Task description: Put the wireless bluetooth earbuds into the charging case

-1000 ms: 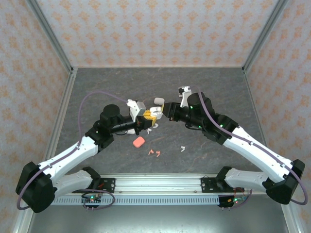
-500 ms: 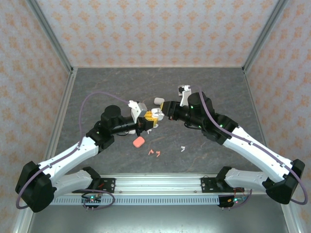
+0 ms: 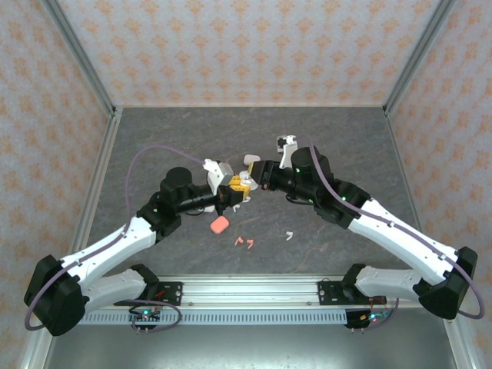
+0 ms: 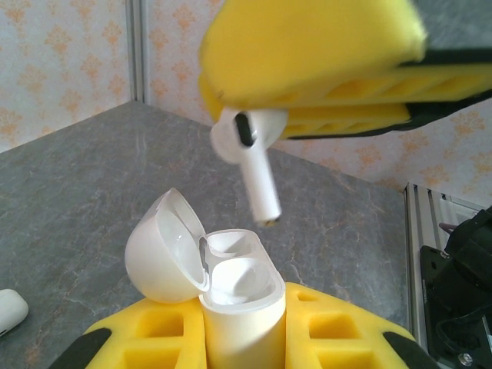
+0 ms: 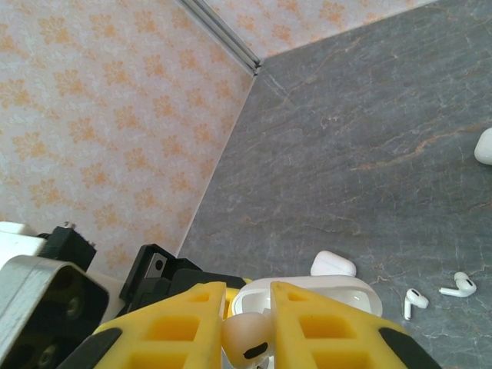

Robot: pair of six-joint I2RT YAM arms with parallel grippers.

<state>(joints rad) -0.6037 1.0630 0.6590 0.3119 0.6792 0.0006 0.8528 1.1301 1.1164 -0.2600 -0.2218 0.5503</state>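
Observation:
My left gripper (image 3: 233,188) (image 4: 242,342) is shut on a white charging case (image 4: 242,307), held upright with its lid (image 4: 165,246) hinged open to the left. My right gripper (image 3: 250,180) (image 5: 247,315) is shut on a white earbud (image 5: 247,338) (image 4: 254,169). In the left wrist view the earbud hangs stem down just above the open case, its tip apart from the rim. The right wrist view shows the open case (image 5: 323,296) right below the yellow fingers (image 5: 323,330).
A salmon-pink case (image 3: 219,224) and two pink earbuds (image 3: 244,242) lie near the front, with a white earbud (image 3: 289,235) to their right. A closed white case (image 3: 251,159) (image 5: 332,264) sits behind the grippers. Two more white earbuds (image 5: 434,296) lie on the grey table.
My right gripper has moved left with the earbud, closing in over the case in my left gripper. The left arm has barely shifted.

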